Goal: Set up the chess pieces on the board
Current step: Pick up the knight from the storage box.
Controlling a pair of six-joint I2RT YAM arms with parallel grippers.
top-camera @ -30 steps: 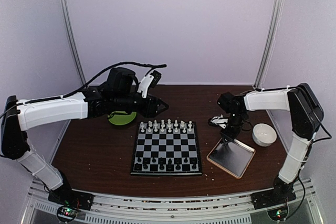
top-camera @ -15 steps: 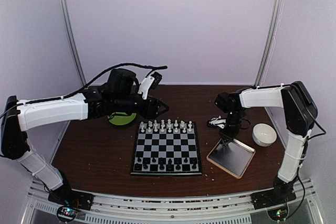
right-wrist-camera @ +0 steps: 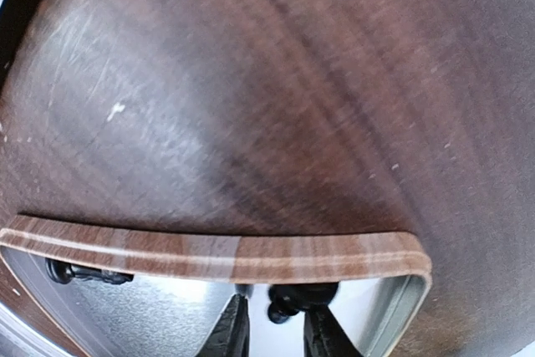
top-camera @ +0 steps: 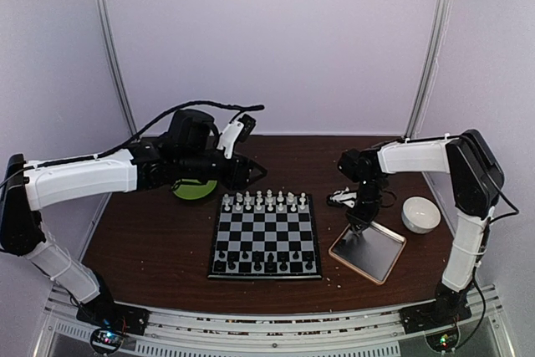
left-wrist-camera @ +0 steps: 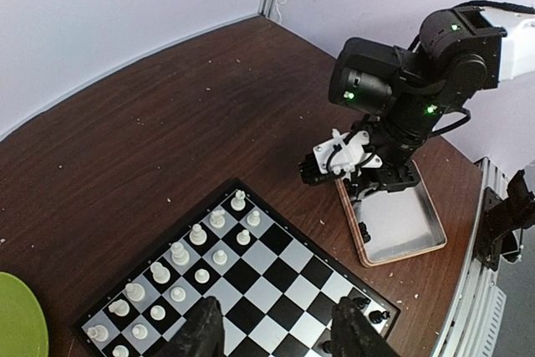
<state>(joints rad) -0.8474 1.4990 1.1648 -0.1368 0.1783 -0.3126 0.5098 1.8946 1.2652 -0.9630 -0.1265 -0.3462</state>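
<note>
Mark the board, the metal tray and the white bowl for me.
board (top-camera: 266, 237): top view, on a bare square near its middle.
metal tray (top-camera: 373, 253): top view, on its bare metal floor.
white bowl (top-camera: 420, 214): top view, on its inside.

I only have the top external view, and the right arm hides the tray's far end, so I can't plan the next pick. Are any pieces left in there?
Observer: Yes. The right wrist view shows two black chess pieces just inside the tan rim of the tray.
Operator: Where are the right fingers?
Observer: The right fingers are slightly apart, with one piece just ahead of their tips; the second piece sits further along the rim.
Operator: And the left fingers?
Observer: The left fingers are apart and empty in the left wrist view, with the board beyond them.
</note>
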